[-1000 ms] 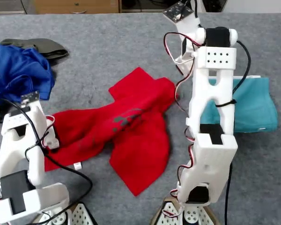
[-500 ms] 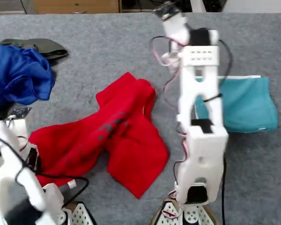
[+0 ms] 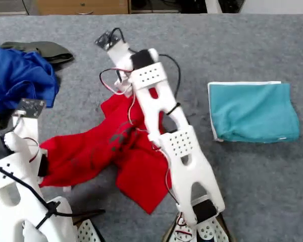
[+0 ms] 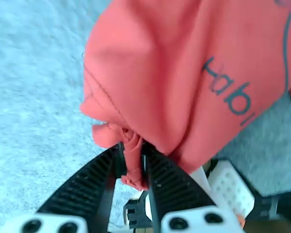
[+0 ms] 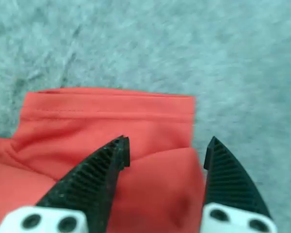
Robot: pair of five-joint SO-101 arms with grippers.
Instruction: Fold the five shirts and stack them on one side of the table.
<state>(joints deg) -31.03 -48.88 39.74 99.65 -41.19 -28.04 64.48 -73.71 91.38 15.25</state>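
A crumpled red shirt [image 3: 101,151] lies spread across the middle of the grey table. My left gripper [image 4: 132,145] is shut on a bunched edge of the red shirt [image 4: 184,82], at the shirt's left end by the left arm [image 3: 20,151]. The right arm [image 3: 161,116] stretches from the front across the shirt to its far side. There my right gripper [image 5: 167,145] hangs open just above a hemmed red sleeve end [image 5: 106,114], holding nothing. A folded teal shirt [image 3: 252,111] rests at the right side.
A loose blue shirt [image 3: 20,80] is heaped at the far left, with a dark olive shirt [image 3: 48,50] behind it. Bare grey table [image 3: 252,45] stretches along the back right and in front of the teal shirt.
The right arm swung left from beside the teal shirt to over the red shirt's far end. The red shirt was dragged left and bunched, with the left arm pulling back.
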